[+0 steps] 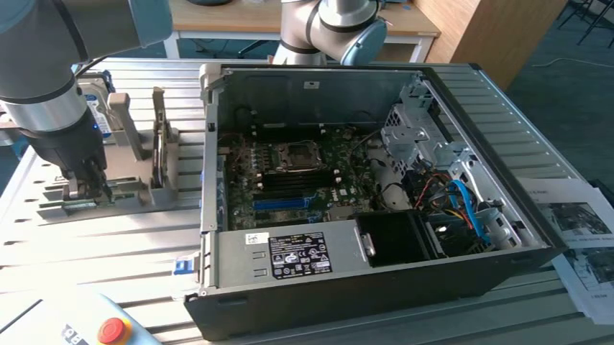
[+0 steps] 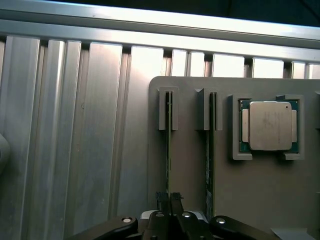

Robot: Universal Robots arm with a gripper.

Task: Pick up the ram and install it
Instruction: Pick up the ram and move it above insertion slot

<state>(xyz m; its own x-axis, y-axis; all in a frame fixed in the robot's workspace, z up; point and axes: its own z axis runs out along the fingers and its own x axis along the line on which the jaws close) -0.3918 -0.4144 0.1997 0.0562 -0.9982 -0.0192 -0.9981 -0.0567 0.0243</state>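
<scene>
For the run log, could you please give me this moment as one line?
phase: grasp | gripper: shut on ram | ram: on edge in gray holder slot

The tabletop is ribbed aluminium, laid in long parallel slats that shine pale under bright light, with dark grooves between them. Beyond its far edge stands a table with a light wooden top and white legs. At the exterior view's right rises a tall wooden panel. Beside it lies a dark blue-grey floor, crossed by a pale cable, with thin dark furniture legs in the far corner
</scene>
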